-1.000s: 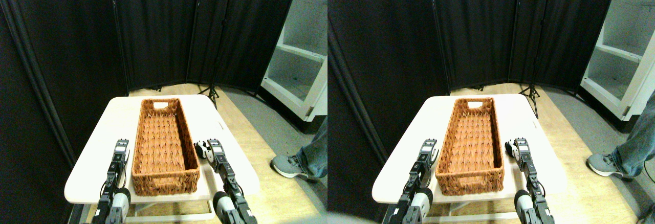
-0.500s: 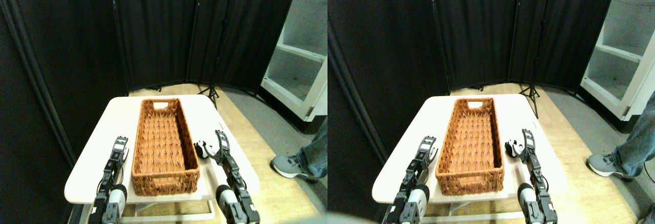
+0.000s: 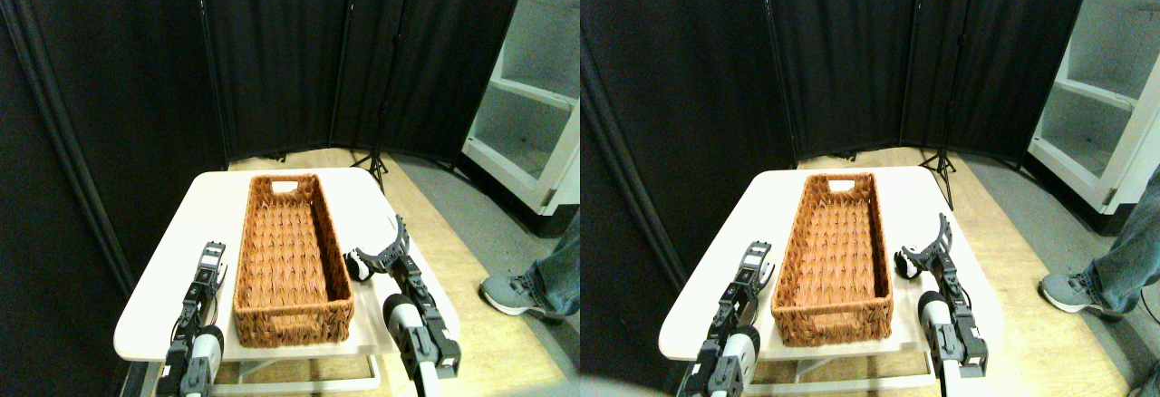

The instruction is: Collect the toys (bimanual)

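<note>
One toy shows, a small black-and-white panda [image 3: 358, 268]. It lies on the white table [image 3: 181, 261], right of the long brown wicker basket [image 3: 290, 252], which has nothing in it. My right gripper [image 3: 381, 243] hovers just above and to the right of the panda. It is open, with its two dark fingers [image 3: 401, 227] spread wide, and it partly hides the toy. My left gripper [image 3: 211, 259] rests low at the basket's left side, near its front corner, with no toy near it.
Black curtains close off the back and left. A tripod stand [image 3: 373, 159] rises behind the table. At the right are a white shelf unit [image 3: 535, 98] and a person's shoe [image 3: 512, 293] and jeans leg on the wooden floor.
My right gripper has opened wide and lifted off the panda, which stays on the table. The left arm has hardly moved.
</note>
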Robot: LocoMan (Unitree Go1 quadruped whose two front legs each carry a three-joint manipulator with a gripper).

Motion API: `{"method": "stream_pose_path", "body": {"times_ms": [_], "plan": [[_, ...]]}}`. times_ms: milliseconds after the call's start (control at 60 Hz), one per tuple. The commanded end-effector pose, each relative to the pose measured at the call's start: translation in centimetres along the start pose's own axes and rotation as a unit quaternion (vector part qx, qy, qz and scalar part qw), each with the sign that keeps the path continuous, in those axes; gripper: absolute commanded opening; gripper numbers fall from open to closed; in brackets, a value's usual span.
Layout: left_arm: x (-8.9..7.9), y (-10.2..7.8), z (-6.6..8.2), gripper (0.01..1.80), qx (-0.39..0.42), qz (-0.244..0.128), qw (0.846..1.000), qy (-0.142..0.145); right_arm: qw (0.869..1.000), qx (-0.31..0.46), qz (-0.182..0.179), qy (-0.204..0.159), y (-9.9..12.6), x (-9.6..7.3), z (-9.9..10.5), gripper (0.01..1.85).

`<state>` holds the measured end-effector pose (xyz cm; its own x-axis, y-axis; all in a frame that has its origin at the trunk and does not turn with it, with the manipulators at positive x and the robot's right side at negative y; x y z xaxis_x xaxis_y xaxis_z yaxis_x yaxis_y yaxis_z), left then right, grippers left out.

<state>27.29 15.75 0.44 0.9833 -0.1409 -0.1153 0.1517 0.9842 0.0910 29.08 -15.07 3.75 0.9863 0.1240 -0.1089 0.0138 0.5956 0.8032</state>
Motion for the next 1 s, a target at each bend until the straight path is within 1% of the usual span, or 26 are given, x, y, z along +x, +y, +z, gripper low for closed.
{"method": "stream_pose_path", "body": {"times_ms": [17,67,83,133,150,167,200,283,300,317,400,483,550,633,717,767,833,850,933,1000], "plan": [[0.2,-0.1,0.7,0.3,0.005,0.0,1.0,-0.018,0.996,0.074,-0.013,0.051,0.2,0.3,-0.3,0.84],[0.2,-0.1,0.7,0.3,0.005,0.0,1.0,-0.018,0.996,0.074,-0.013,0.051,0.2,0.3,-0.3,0.84],[0.3,-0.1,0.7,0.3,0.005,0.004,1.0,-0.017,0.989,0.129,-0.027,0.074,0.5,0.4,-0.6,0.88],[0.3,-0.2,0.7,0.31,0.005,0.007,1.0,-0.016,0.978,0.18,-0.031,0.101,0.7,0.4,-1.1,0.9],[0.3,-0.2,0.7,0.31,0.005,0.007,1.0,-0.016,0.978,0.18,-0.031,0.101,0.7,0.4,-1.1,0.9],[0.3,-0.3,0.8,0.31,0.005,0.009,1.0,-0.015,0.972,0.204,-0.033,0.113,0.7,0.5,-1.3,0.93],[0.3,-0.3,0.8,0.31,0.006,0.009,1.0,-0.015,0.97,0.212,-0.033,0.115,0.8,0.6,-1.3,0.93],[0.3,-0.3,0.7,0.31,0.003,0.013,1.0,-0.013,0.96,0.245,-0.043,0.129,0.7,0.8,-1.8,0.9],[0.3,-0.3,0.7,0.31,0.003,0.013,1.0,-0.013,0.96,0.245,-0.043,0.129,0.7,0.8,-1.8,0.9],[0.3,-0.2,0.7,0.31,0.003,0.012,1.0,-0.013,0.958,0.25,-0.042,0.132,0.6,1.0,-1.9,0.87],[0.3,-0.2,0.6,0.31,0.007,0.013,1.0,-0.013,0.957,0.255,-0.043,0.131,0.5,1.1,-2.3,0.79],[0.3,-0.2,0.7,0.32,0.008,0.015,1.0,-0.013,0.956,0.257,-0.042,0.135,0.5,1.1,-2.4,0.78],[0.3,-0.2,0.7,0.32,0.008,0.015,1.0,-0.015,0.953,0.268,-0.041,0.137,0.5,1.1,-2.5,0.77],[0.3,-0.2,0.7,0.32,0.006,0.014,1.0,-0.016,0.954,0.266,-0.044,0.129,0.2,1.2,-2.6,0.81],[0.3,-0.1,0.7,0.32,0.005,0.016,1.0,-0.017,0.949,0.283,-0.055,0.13,-0.4,1.3,-2.9,0.91],[0.3,-0.1,0.7,0.32,0.006,0.017,1.0,-0.017,0.947,0.289,-0.06,0.13,-0.6,1.4,-3.1,0.91],[0.3,-0.1,0.7,0.32,0.006,0.014,1.0,-0.019,0.947,0.288,-0.07,0.125,-1.0,1.4,-3.3,0.95],[0.3,0.0,0.8,0.32,0.006,0.013,1.0,-0.02,0.946,0.289,-0.077,0.125,-1.3,1.5,-3.5,0.96],[0.3,0.0,0.7,0.31,0.005,0.014,1.0,-0.019,0.947,0.283,-0.079,0.132,-1.7,1.5,-3.9,0.98],[0.3,0.0,0.8,0.31,0.004,0.017,1.0,-0.018,0.948,0.276,-0.085,0.13,-2.2,1.6,-4.2,0.99]]}}
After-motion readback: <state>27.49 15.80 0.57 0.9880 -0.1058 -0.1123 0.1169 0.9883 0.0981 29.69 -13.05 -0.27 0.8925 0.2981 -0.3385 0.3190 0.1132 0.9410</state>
